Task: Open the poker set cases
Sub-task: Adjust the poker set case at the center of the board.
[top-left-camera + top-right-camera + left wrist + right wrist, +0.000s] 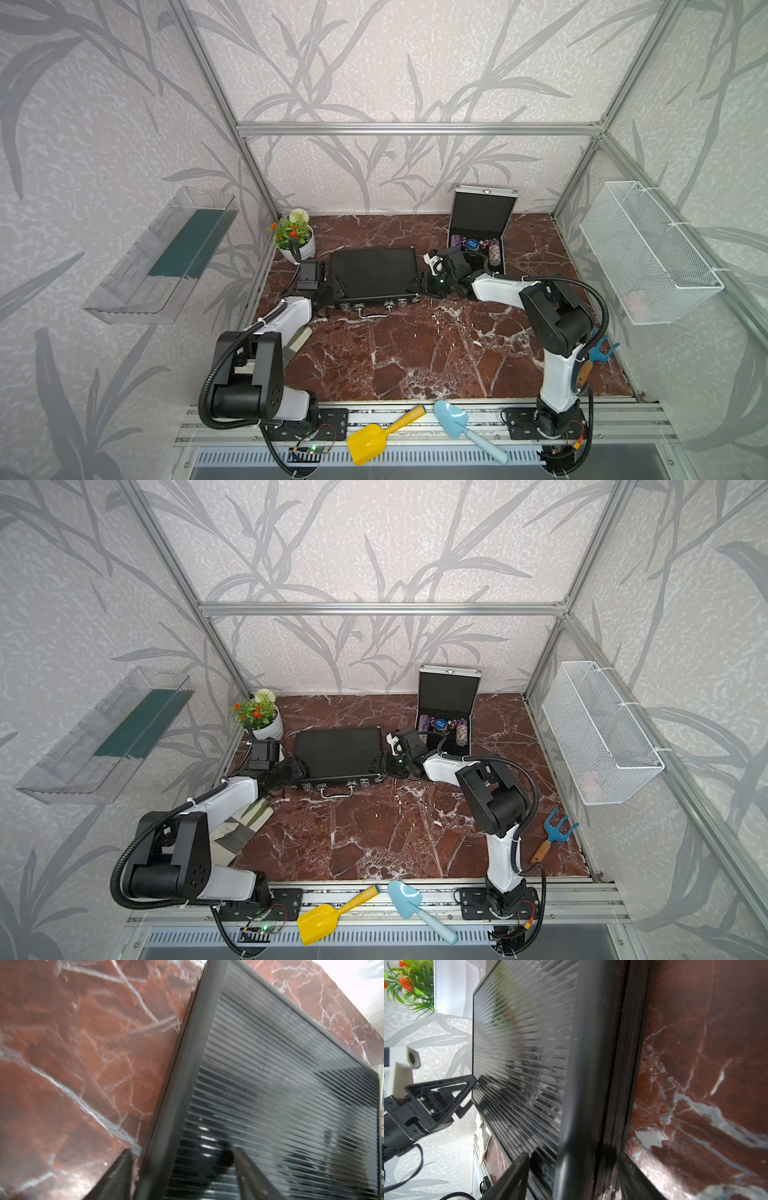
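**Both claws at the ends of the shut black case**

Far left of the black case [374,270], a clear tray [166,257] hung on the wall, off the marble table [415,353]. A flower pot [297,245] stood just beside the case's back left corner. A glove [241,825] lay left of the case and nearer, half hidden under the left arm.

The left claw [332,291] sat at the case's left end. In the left wrist view, the claw [181,1151] had one finger over the ribbed lid and the other outside the rim, above the marble. Blur hid whether they pinched the edge, so its grip could not be told.

The case lay flat with its lid down, and its handle [376,313] faced a wide stretch of bare marble. Beyond that stretch, a yellow scoop [374,440] and a blue scoop [457,424] lay on the front rail.

The right claw [417,284] met the case's right end. In the right wrist view, its fingers [521,1167] straddled the rim, and whether they squeezed or stood loose could not be told.

Right of the case and behind it, the silver case [482,216] stood open with its lid upright. The right arm's wrist partly covered its chips. Far right of the black case, a wire basket [648,257] hung on the wall. A blue fork [555,833] lay nearer, beside the right arm.
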